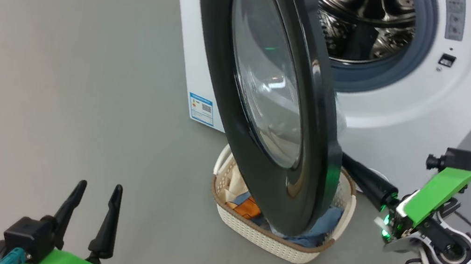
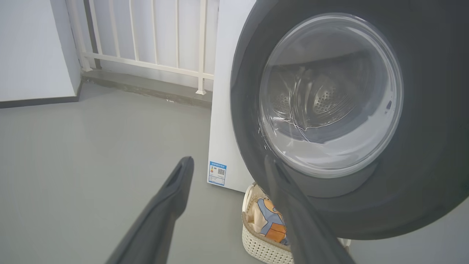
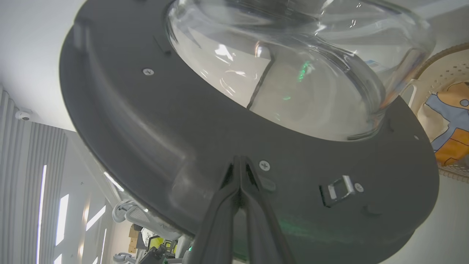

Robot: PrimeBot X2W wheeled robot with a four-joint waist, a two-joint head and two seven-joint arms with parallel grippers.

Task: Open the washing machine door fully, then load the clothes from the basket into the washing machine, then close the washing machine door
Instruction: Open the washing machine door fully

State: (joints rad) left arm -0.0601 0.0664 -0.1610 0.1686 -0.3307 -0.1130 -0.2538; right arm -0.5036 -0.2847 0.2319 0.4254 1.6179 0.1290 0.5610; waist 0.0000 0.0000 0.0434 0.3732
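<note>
Your right claw (image 3: 240, 161), clenched on nothing, meets the inner rim of the single washing machine door (image 1: 266, 85), half open over one basket (image 1: 265, 243) of clothes (image 1: 247, 208); your left claw (image 1: 99, 186) hangs released.

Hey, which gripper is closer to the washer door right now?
Right. The right gripper, shut, has its tips at the door's inner rim, apparently touching. The left gripper, open, is apart from the door, on its outer side.
</note>
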